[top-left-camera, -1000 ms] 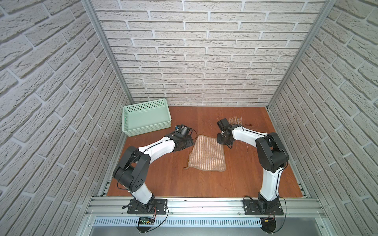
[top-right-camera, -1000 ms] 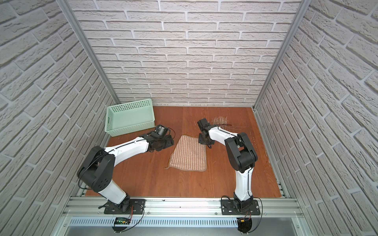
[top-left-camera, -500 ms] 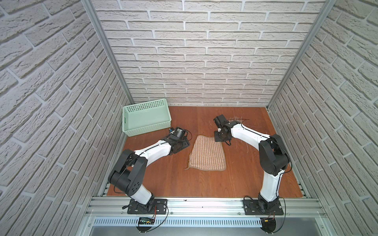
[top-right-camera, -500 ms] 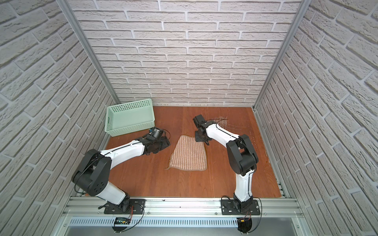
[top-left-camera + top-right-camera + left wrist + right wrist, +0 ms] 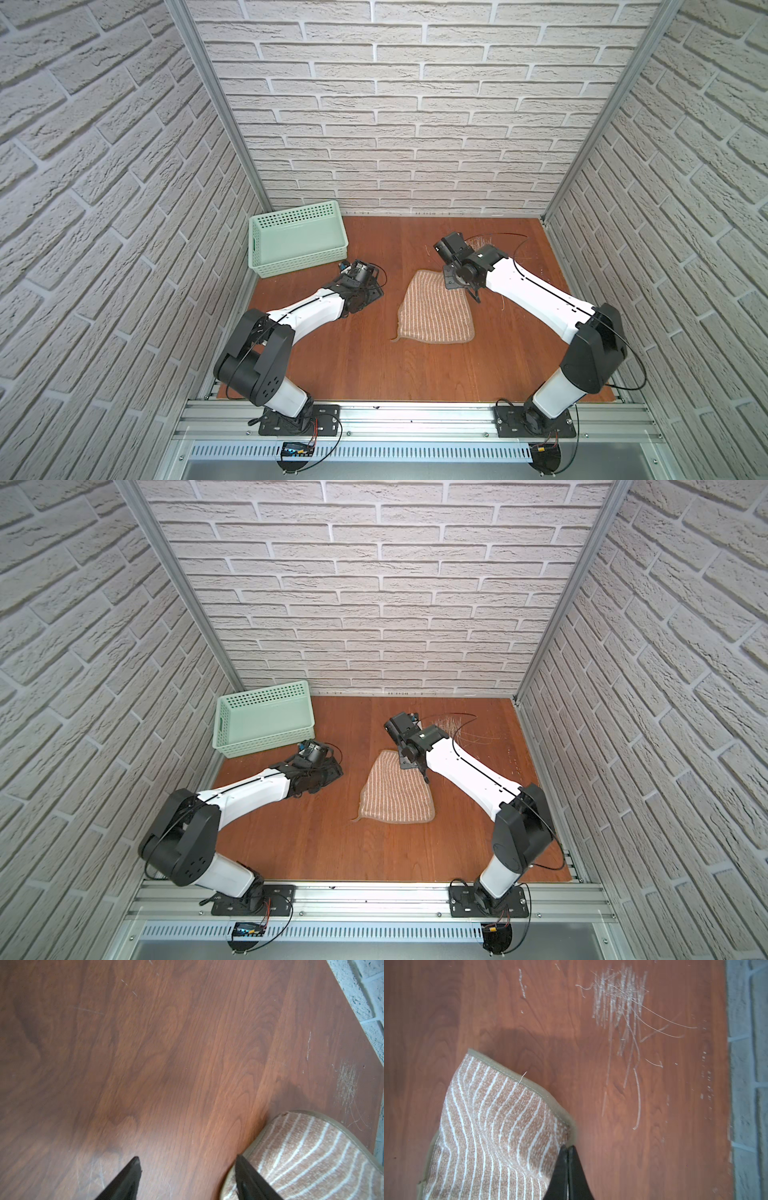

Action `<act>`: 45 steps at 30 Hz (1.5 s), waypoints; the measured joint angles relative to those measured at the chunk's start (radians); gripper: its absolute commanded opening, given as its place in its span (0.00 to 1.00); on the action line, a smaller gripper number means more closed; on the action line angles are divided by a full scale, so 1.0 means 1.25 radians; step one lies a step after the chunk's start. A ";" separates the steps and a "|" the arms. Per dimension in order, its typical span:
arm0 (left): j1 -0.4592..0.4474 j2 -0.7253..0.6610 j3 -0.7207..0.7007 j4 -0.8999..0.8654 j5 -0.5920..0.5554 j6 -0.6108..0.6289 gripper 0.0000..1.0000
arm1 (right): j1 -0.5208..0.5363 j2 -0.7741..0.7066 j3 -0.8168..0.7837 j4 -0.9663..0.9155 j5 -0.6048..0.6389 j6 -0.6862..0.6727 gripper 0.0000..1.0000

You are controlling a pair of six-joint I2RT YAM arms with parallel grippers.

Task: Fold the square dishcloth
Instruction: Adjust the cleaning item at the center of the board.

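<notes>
Nearest the robot, the square dishcloth [image 5: 434, 318] lies on the wooden table [image 5: 374, 365] between the two arms, with its small loop [image 5: 395, 339] trailing from the near left corner; both top views show it as a single layer, its near part flat, so no fold has been made yet. Further back, the right pincer [image 5: 568, 1147] is clenched at the cloth's far right corner; in the right wrist view the beige edging runs into the closed tips and the stripes ripple towards them, so it appears to have that corner pinched and raised well clear of the table. The left pincer [image 5: 187, 1157] is released, its jaws standing apart over bare wood and grasping nothing; the far left corner of the cloth lies just beside one of its fingers [image 5: 247, 1174] and has not been taken. The step in hand seems to be securing the far edge, with one corner gripped and the other waiting. The next move probably calls for the left pincer to shift across onto its corner and close; then both would have to lift together and carry the far edge towards the near one, keeping the corners level so the layers line up. At the back left stands a mint-green basket [image 5: 299, 264], well apart from the cloth; pale scratches [image 5: 618, 997] mark the table beyond the right pincer.
</notes>
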 measured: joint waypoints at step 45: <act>-0.320 0.355 0.310 -0.079 -0.072 0.073 0.13 | -0.086 -0.069 -0.249 0.089 0.016 0.070 0.03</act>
